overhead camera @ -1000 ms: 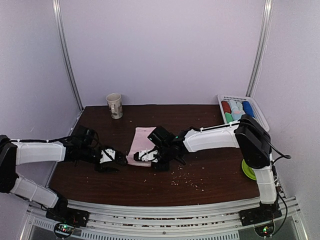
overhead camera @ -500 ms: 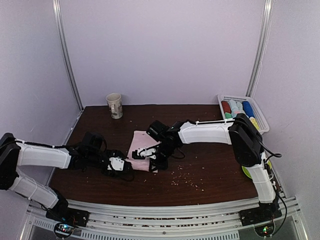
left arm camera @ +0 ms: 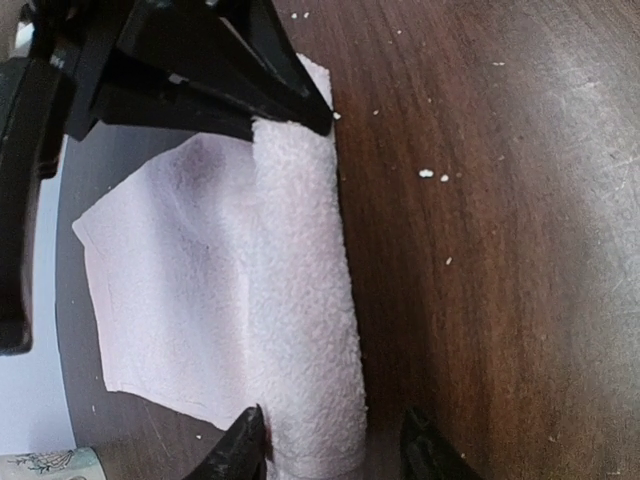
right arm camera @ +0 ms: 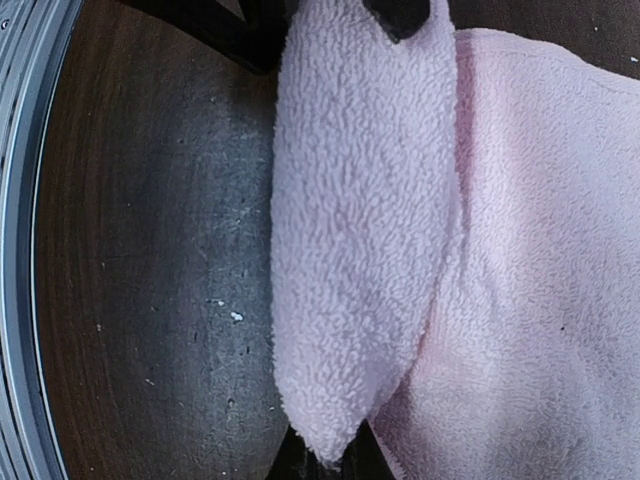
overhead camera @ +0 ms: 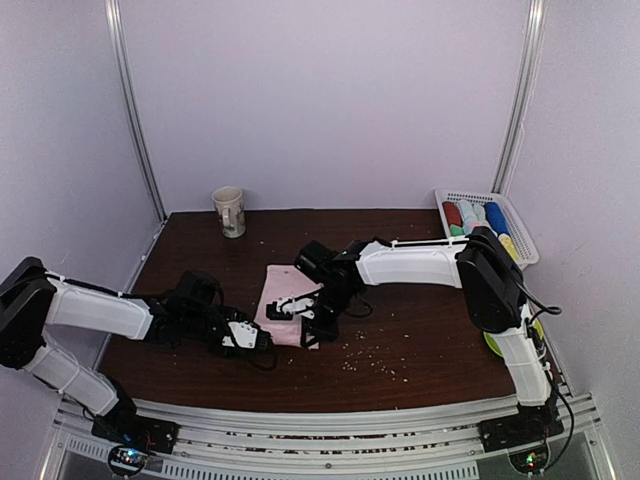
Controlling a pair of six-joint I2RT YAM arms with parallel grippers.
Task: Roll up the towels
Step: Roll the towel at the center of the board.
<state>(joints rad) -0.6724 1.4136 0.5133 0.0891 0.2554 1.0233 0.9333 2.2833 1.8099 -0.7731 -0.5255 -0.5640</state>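
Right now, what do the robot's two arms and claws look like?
The left arm and right arm are white tubes with black joints and thin black cables. The left gripper and right gripper are black and white, with pointed black fingers.

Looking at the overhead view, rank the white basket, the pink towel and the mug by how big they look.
1. white basket and pink towel: about alike, and the towel is partly hidden, so no ranking between them.
2. mug: clearly smallest.

You have the towel (overhead camera: pixel 282 296) mid-worktop (overhead camera: pixel 430 310), its rolled near edge running between the left gripper (overhead camera: pixel 258 340) and right gripper (overhead camera: pixel 310 328). The mug (overhead camera: pixel 229 211) stands behind-left, and the basket (overhead camera: pixel 522 236) sits at the far-right corner.
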